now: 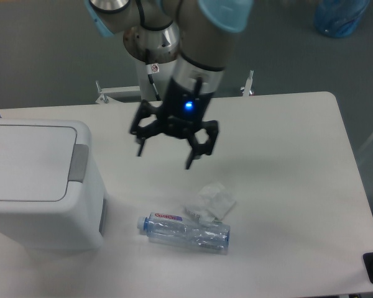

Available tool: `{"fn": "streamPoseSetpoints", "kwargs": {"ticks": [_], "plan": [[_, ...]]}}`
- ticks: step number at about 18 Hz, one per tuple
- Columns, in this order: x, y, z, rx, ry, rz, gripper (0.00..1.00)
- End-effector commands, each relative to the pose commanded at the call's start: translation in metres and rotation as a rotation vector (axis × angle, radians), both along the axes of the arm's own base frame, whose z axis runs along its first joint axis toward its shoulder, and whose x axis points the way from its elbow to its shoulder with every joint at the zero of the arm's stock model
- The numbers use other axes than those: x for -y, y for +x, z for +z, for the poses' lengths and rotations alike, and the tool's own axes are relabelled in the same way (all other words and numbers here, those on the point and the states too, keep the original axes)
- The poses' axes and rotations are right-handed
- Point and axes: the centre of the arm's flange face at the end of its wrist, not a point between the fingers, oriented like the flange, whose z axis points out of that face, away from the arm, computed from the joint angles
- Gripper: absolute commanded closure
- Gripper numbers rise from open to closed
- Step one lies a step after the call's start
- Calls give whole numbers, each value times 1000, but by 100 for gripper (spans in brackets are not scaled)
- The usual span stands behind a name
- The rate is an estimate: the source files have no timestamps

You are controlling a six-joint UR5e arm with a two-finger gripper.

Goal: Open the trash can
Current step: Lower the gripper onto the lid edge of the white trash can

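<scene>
Overhead, the gripper point(166, 158) hung above the table point(286, 186) with its two black fingers point(194, 151) spread wide apart and nothing between them, a blue light glowing on its wrist. It sat to the right of the trash can point(40, 186) and somewhat farther back, clearly apart from it and touching nothing.

The trash can stood at the left edge of the table, a large white box with rounded corners. Its flat white lid point(26, 162) lay closed and level, and the grey push tab point(79, 163) sat along the lid's right edge, on the side facing the gripper.

Just to the right of the trash can's lower front corner lay a clear plastic bottle point(185, 230) on its side, cap end pointing toward the can, with a red-lettered label near that end. A crumpled piece of clear wrapper point(210, 202) rested against the bottle's far side, farther right of the can and below the gripper in the picture.

Behind the table, well to the right of the trash can, the arm's white mounting column point(158, 68) rose from its base.
</scene>
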Motion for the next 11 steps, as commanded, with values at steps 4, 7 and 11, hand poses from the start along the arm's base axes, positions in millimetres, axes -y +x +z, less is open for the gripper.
{"fn": "streamPoseSetpoints", "kwargs": {"ticks": [4, 7, 11], "plan": [[-12, 14, -2, 0, 9, -12, 0], [-22, 29, -7, 25, -2, -13, 0], [-27, 36, -15, 39, -14, -21, 0]]}}
